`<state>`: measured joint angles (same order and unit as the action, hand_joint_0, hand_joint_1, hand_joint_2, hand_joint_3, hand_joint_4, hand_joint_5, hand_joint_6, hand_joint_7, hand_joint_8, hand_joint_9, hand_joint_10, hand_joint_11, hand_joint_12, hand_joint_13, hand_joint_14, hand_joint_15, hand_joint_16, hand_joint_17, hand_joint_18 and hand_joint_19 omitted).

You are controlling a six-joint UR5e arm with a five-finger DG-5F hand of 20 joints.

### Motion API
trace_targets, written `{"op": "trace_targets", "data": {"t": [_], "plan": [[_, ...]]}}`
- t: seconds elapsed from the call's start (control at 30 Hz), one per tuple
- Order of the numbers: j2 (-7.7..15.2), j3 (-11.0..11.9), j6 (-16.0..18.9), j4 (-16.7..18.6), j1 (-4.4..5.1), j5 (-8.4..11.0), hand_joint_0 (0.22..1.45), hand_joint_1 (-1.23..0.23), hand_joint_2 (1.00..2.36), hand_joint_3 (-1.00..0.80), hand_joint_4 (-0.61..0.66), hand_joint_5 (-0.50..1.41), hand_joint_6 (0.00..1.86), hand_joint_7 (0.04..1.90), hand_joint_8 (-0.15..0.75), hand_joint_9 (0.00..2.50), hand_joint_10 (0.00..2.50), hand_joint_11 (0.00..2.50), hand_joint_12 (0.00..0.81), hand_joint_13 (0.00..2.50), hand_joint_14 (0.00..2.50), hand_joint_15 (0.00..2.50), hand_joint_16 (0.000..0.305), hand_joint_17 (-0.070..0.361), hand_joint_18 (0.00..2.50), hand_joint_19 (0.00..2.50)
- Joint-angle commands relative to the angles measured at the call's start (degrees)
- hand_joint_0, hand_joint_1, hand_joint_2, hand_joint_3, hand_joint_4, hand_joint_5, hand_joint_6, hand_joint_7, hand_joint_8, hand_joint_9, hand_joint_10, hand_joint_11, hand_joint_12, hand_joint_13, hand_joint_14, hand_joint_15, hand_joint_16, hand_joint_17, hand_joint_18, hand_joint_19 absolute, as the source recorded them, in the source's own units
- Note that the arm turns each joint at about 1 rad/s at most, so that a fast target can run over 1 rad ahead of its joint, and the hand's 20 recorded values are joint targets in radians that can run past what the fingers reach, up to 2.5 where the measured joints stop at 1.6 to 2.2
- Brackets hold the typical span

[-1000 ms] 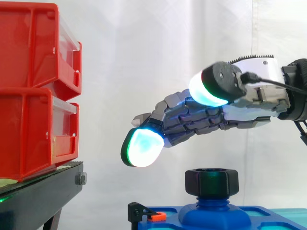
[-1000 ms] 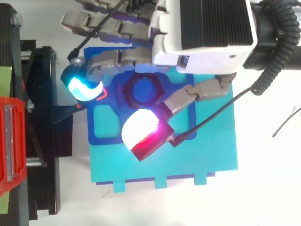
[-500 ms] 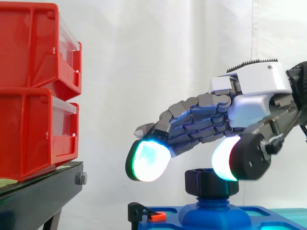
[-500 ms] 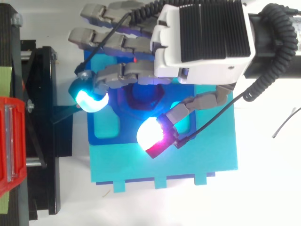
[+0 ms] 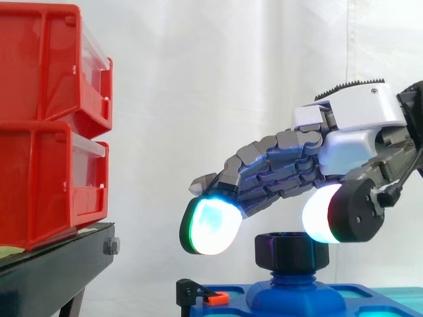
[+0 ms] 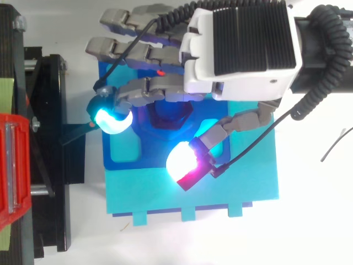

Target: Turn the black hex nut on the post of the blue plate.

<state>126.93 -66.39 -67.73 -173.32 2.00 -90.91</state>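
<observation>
My hand (image 5: 350, 122) hovers open and empty, fingers (image 5: 210, 228) and thumb (image 5: 325, 214) straddling the black hex nut (image 5: 291, 251) just below, upright on its post (image 5: 294, 281) at the centre of the blue plate (image 5: 238, 305).

I see both views brightly and evenly lit. The white curtain (image 5: 198, 99) is washed pale, with faint shadows along its folds. The hand's (image 6: 242, 49) glowing pads (image 5: 211, 226) spill cyan light onto the blue plate (image 5: 264, 300). The white table (image 6: 314, 221) glares, nearly shadowless.
</observation>
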Motion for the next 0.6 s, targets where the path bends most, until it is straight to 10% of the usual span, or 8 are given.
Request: {"op": "trace_targets", "data": {"t": [0.0,0.57], "plan": [[-0.01,0.03,0.06,-0.17,0.02,0.03,0.35,-0.58,1.00,-0.50,0.06,-0.30,0.50,0.71,0.237,0.00,0.00,0.00,0.428,0.00,0.00,0.00,0.064,0.144,0.00,0.27],[-0.54,0.12,-0.12,-1.93,-0.07,-0.06,0.40,-0.80,1.00,-0.50,0.05,-0.30,0.50,0.69,0.198,0.00,0.00,0.00,0.401,0.00,0.00,0.00,0.058,0.130,0.00,0.24]]}}
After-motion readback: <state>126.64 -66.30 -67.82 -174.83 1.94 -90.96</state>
